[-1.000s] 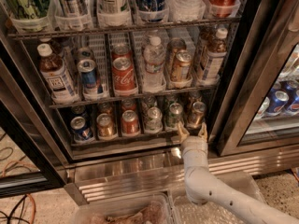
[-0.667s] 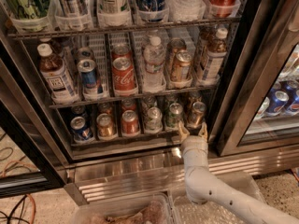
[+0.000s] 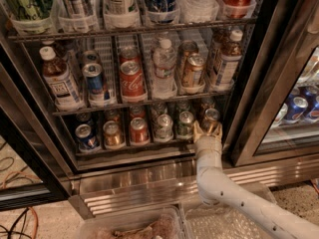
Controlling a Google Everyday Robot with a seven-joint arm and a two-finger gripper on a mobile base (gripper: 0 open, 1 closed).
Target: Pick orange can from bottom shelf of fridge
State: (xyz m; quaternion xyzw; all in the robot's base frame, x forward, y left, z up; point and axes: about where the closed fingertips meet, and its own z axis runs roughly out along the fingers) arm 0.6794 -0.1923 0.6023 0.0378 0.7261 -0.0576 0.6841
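The fridge [image 3: 244,88] stands with its left door open, its wire racks filled with drinks. The bottom shelf [image 3: 130,149] is the short tier just above the ribbed steel base, and it holds a front row of six small upright cans. From left to right these are a blue can [image 3: 85,136], a golden-amber can [image 3: 113,134], a red-orange can [image 3: 138,131], two greenish-silver cans, and the orange can [image 3: 211,117] at the far right end beside the door post.

The white arm [image 3: 215,183] rises from the lower right, and the gripper [image 3: 208,132] is at the shelf's front edge, right at the base of the orange can. The can stands directly behind and just above the gripper, its long axis vertical. The gripper is apart, not clamped on the can.

Near the bottom edge, a clear plastic bin [image 3: 99,223] holds something pinkish that I cannot identify.
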